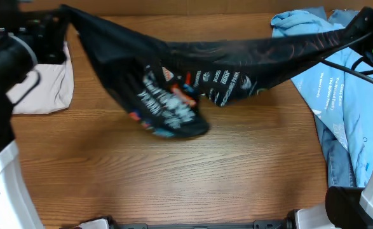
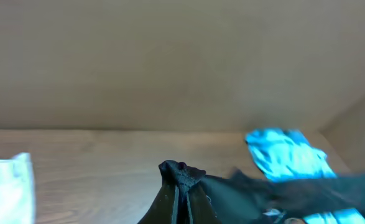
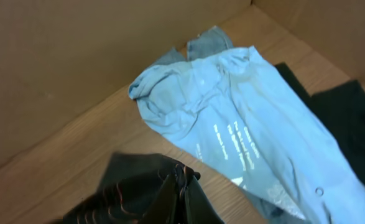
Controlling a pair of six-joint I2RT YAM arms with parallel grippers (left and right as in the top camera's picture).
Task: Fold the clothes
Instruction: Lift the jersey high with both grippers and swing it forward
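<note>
1. One black shirt (image 1: 173, 70), stretched above the table (image 1: 173, 172), middle sagging.
2. Two grippers: left gripper (image 1: 64, 14), right gripper (image 1: 358, 25), each clamped on a shirt end.
3. One light blue garment (image 1: 345, 95) right; one white cloth (image 1: 46, 89) left.

Black shirt (image 1: 173, 95): white lettering, sm. logos in orange-red, blue + white; thin orange wavy lines show in rt wrist view. Blue shirt (image 1: 348, 95): light sky blue w/ rows of sm. white text; reads brighter cyan in lt wrist view. Grey cloth (image 3: 204, 45): plain. Dark cloth (image 3: 350, 112): plain, blackish. Pale cloth (image 1: 46, 86): off-white, no print. Table (image 1: 173, 184): mid-brown wood grain. Wall (image 2: 170, 62): plain tan cardboard.
</note>
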